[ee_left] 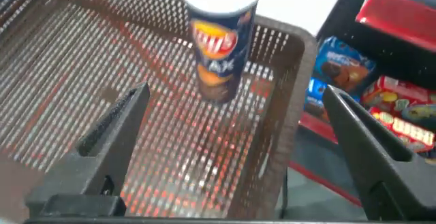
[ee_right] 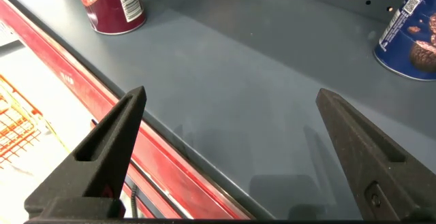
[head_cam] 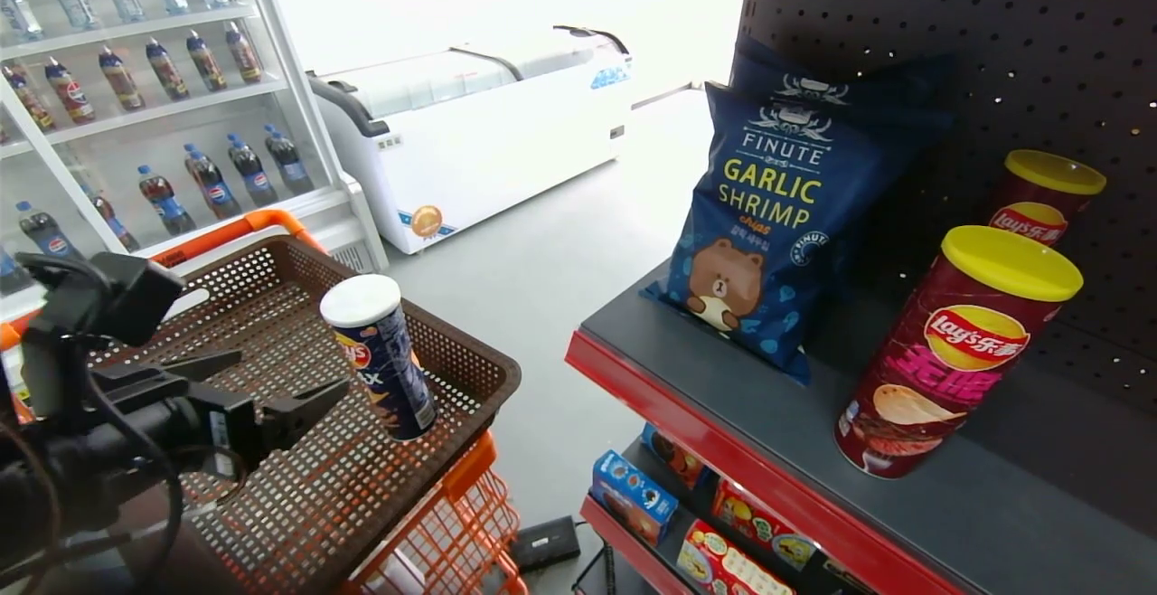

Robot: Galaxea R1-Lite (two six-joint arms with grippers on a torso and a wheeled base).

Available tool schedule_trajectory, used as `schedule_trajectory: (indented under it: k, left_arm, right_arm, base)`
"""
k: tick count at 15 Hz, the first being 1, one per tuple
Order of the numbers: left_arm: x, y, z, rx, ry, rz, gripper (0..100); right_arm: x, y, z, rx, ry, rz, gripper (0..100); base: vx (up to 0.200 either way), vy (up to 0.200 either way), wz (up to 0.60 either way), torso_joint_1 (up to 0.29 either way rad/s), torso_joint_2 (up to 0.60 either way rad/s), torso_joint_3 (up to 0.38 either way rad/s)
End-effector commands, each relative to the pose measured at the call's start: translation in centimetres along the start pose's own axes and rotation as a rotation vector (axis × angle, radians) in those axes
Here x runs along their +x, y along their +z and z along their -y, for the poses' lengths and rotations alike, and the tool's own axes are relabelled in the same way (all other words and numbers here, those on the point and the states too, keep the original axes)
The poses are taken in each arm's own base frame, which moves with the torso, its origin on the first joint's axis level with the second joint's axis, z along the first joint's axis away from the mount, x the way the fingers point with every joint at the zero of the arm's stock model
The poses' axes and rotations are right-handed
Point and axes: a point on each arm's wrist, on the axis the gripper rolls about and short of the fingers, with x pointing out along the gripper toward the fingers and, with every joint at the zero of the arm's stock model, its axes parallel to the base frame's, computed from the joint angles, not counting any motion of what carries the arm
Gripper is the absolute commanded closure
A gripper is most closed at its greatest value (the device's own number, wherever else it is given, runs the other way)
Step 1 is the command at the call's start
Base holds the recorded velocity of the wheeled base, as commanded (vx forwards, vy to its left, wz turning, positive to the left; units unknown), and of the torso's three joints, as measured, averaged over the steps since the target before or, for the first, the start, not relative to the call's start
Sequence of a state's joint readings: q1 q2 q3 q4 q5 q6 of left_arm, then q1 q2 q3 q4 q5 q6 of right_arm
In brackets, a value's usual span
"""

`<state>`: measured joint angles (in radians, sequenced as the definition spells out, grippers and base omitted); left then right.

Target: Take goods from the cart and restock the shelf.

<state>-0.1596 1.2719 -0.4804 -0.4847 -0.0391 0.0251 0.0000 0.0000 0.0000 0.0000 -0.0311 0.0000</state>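
Blue chip canister (head_cam: pixel 380 355) is stood upright in the brown basket (head_cam: pixel 479 376), just beyond the left gripper (head_cam: pixel 294 371), spread wide and empty. Probably light, stiff, slick cardboard; best grabbed mid-body, not squeezed hard.

Printed labels on blue bag (head_cam: pixel 777 215), red canister (head_cam: pixel 949 360), blue canister (head_cam: pixel 384 360)

Blue can (ee_right: pixel 413 44) cut off at edge; red can (ee_right: pixel 111 5) upper part cropped.
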Motion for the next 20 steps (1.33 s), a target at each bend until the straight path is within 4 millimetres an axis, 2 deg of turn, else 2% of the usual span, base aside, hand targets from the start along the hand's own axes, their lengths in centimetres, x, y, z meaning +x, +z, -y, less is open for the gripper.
schedule_trajectory:
  k: [1,6,7,10,14,20]
  left_arm:
    - [3.7,-1.7,0.5,0.007,-0.007,-0.095,0]
    - [6.7,-2.4,0.2,0.015,0.137,-0.07,0]
    - [6.7,-2.4,0.2,0.015,0.137,-0.07,0]
    - [8.4,-3.7,0.0,0.012,0.148,-0.123,0]
    - [11.2,-4.7,0.0,0.006,0.149,-0.08,0]
    - [12.8,-4.9,0.0,0.005,0.149,-0.043,0]
  right_arm:
    - [0.0,0.0,0.0,0.0,0.0,-0.002,0]
    - [0.0,0.0,0.0,0.0,0.0,-0.002,0]
    - [0.0,0.0,0.0,0.0,0.0,-0.002,0]
    - [0.0,0.0,0.0,0.0,0.0,-0.002,0]
    - [0.0,0.0,0.0,0.0,0.002,-0.002,0]
    - [0.0,0.0,0.0,0.0,0.0,0.0,0]
  base:
    - [0.0,0.0,0.0,0.0,0.0,0.0]
    - [0.0,0.0,0.0,0.0,0.0,0.0]
    - [0.0,0.0,0.0,0.0,0.0,0.0]
    - [0.0,0.0,0.0,0.0,0.0,0.0]
    - [0.0,0.0,0.0,0.0,0.0,0.0]
    - [0.0,0.0,0.0,0.0,0.0,0.0]
